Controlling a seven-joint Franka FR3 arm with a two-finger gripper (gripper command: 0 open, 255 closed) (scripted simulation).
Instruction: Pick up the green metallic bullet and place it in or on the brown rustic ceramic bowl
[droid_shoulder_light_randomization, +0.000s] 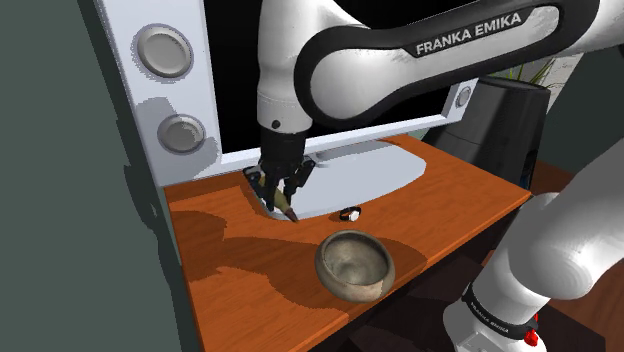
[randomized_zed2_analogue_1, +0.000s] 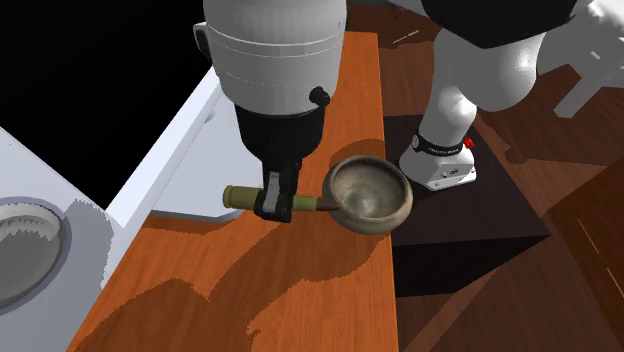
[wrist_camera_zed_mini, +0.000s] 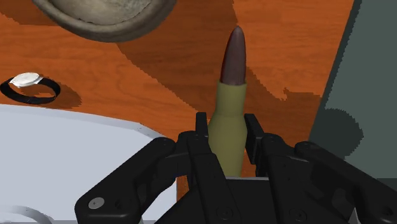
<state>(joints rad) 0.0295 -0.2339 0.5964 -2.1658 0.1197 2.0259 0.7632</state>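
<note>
The bullet (wrist_camera_zed_mini: 230, 102) has an olive-green case and a dark brown tip. My gripper (wrist_camera_zed_mini: 226, 137) is shut on its case, with the tip pointing away from the hand. In the shoulder view the gripper (droid_shoulder_light_randomization: 282, 196) holds the bullet (droid_shoulder_light_randomization: 288, 208) just above the wooden table, at the edge of the monitor's white base. The brown bowl (droid_shoulder_light_randomization: 354, 265) sits empty on the table, nearer the front edge, apart from the gripper. In the second exterior view the bullet (randomized_zed2_analogue_1: 252, 197) lies level in the gripper (randomized_zed2_analogue_1: 281, 203), its tip close to the bowl (randomized_zed2_analogue_1: 371, 194).
A monitor (droid_shoulder_light_randomization: 160, 70) with a white frame and round speakers stands behind the gripper on its white base (droid_shoulder_light_randomization: 380, 170). A small black ring with a white top (droid_shoulder_light_randomization: 349, 213) lies by that base. The orange wooden table (droid_shoulder_light_randomization: 230, 270) ends near the bowl.
</note>
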